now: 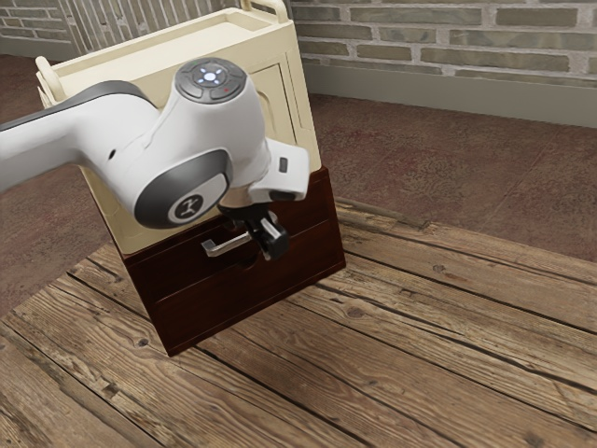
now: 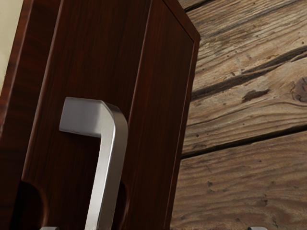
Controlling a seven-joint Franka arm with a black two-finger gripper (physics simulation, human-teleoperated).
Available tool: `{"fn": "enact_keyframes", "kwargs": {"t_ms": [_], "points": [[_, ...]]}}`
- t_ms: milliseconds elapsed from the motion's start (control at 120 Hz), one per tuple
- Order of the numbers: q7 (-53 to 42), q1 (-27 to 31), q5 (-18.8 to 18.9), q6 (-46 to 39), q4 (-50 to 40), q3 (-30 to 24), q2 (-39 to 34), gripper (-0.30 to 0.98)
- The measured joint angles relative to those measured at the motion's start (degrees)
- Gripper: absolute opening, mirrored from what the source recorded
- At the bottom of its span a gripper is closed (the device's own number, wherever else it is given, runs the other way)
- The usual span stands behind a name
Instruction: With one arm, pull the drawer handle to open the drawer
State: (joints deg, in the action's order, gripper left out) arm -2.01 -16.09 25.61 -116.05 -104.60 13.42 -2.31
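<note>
While exterior shows bricks (image 1: 427,58), hand (image 1: 256,237) near handle (image 2: 107,167)

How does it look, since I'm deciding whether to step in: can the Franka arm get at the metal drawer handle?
Probably yes: the open gripper is close to the metal drawer handle, I see nothing blocking it, and the handle juts out from the dark wooden drawer front, leaving some room behind.
</note>
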Motion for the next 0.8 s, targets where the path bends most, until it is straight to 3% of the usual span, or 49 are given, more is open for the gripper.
{"fn": "enact_keyframes", "kwargs": {"t_ms": [267,642,800], "points": [[0.05,1.21,-0.12,-0.10,-0.10,0.02,1.47,0.48],[0.58,2.11,-0.17,-0.16,-0.09,0.08,1.48,0.06],[0.94,2.42,0.09,-0.20,-0.10,0.01,1.38,-0.03]]}}
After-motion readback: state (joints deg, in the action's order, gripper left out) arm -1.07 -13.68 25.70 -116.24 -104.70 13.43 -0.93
